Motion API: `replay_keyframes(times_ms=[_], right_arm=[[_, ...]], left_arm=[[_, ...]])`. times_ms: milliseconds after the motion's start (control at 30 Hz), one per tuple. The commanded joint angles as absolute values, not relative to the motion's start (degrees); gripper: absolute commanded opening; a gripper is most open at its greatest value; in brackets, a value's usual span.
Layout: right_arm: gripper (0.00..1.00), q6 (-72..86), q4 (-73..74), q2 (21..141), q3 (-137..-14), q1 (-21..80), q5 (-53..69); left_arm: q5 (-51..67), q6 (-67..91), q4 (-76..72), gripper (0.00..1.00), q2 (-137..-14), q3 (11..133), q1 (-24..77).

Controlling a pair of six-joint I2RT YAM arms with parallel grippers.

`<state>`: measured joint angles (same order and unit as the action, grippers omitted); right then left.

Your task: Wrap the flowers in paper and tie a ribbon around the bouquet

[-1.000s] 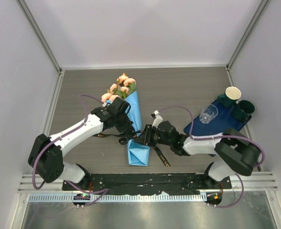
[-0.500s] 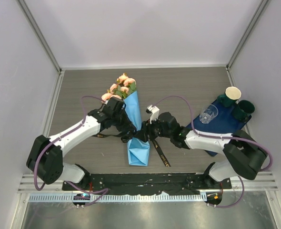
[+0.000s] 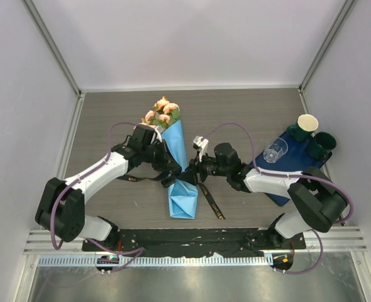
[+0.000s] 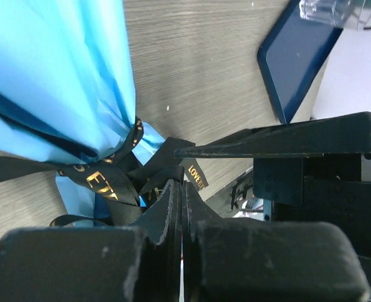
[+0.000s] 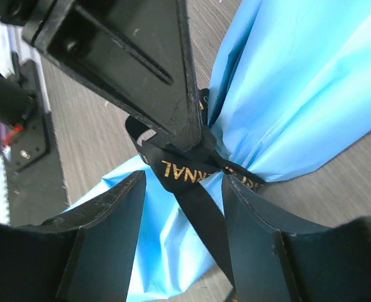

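Left pincer (image 3: pixel 171 178) and right pincer (image 3: pixel 192 173) crowd the ribbon (image 3: pixel 212 205) knot from both sides.

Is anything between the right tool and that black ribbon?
Nothing visible does. The ribbon runs between the open fingers of the right tool, against the blue paper. The left tool pinches the ribbon at the knot just beyond, not in between.

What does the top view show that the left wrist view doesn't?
Only top: the flowers, a dark green cup, and the ribbon tail lying loose. Only left wrist: the left hand shut on the ribbon at the knot, with gold lettering visible. Both: the blue paper, the ribbon, and the navy mat.
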<state>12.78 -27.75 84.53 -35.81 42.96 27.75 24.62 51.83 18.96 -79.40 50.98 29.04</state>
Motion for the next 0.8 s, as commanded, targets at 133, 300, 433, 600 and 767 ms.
replay_keyframes(times_ms=[133,300,433,600,767], right_arm=[[0.59,-10.45,-33.04,86.22,-37.17,42.1,31.38],[0.52,-14.76,-27.69,90.87,-41.57,41.22,35.85],[0.49,-16.09,-32.33,92.2,-40.69,41.13,37.7],[0.48,-16.87,-33.49,91.85,-40.87,41.22,38.41],[0.48,-17.14,-33.84,90.79,-40.69,41.22,40.77]], left_arm=[[35.59,35.95,23.55,0.0,-84.46,56.16,27.51],[36.47,35.24,22.42,0.0,-83.67,55.11,26.63],[37.53,34.46,21.62,0.0,-83.76,54.23,26.02],[39.2,34.19,20.83,0.0,-84.02,53.26,25.49],[40.08,33.49,20.83,0.0,-84.46,53.35,24.96]])
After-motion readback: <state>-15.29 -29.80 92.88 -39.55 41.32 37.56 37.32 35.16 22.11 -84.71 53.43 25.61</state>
